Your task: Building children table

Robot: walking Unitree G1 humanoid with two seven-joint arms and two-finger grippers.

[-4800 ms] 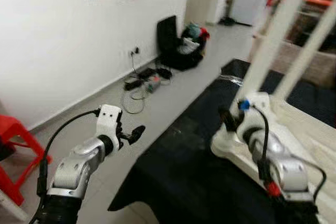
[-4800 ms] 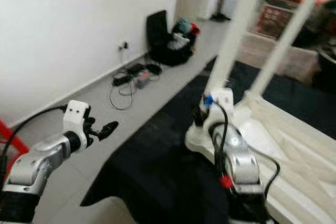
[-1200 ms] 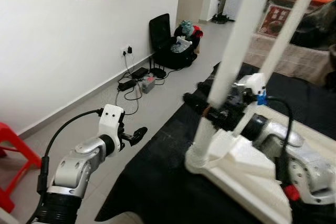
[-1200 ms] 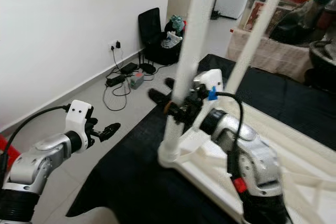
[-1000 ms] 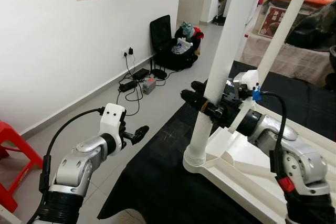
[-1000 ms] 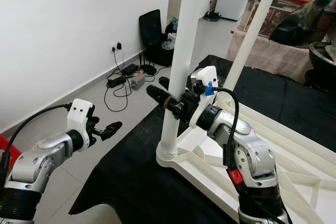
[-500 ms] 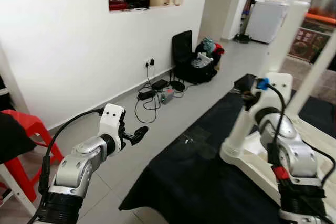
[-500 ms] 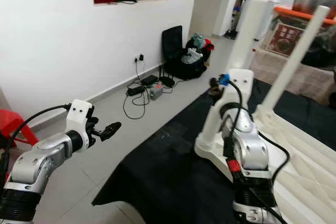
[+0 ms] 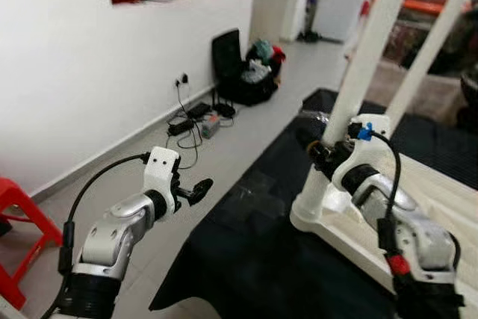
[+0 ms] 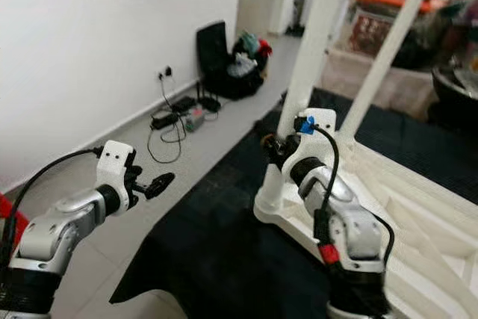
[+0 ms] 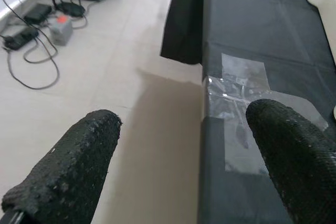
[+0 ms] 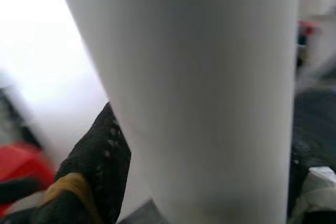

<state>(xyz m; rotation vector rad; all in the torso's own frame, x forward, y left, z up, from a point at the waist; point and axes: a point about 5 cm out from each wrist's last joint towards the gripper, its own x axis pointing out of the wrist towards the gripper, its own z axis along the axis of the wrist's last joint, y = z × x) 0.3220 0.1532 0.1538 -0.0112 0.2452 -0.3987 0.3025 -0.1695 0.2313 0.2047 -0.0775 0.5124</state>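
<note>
A white children's table [image 10: 427,211] lies upside down on a black mat [image 9: 254,259], with two white legs standing up from it. My right gripper [image 9: 320,147] is shut on the near leg [image 9: 366,57], low down close to its socket. In the right wrist view that leg [image 12: 210,77] sits between the black fingers [image 12: 97,163]. The second leg [image 9: 427,46] rises behind it. My left gripper [image 9: 199,187] hangs open over the tiled floor, left of the mat's edge, holding nothing; in the left wrist view its fingertips [image 11: 71,174] stand well apart.
Cables and a power strip [image 9: 196,113] lie along the white wall, with a black bag [image 9: 237,72] beyond them. A red stool [image 9: 19,214] stands at the near left. A cloth-covered bench [image 10: 373,72] lies behind the mat.
The whole view has swung and tilted, so the camera moved. My right gripper stays on the near leg, low down. The left arm holds the same pose, open.
</note>
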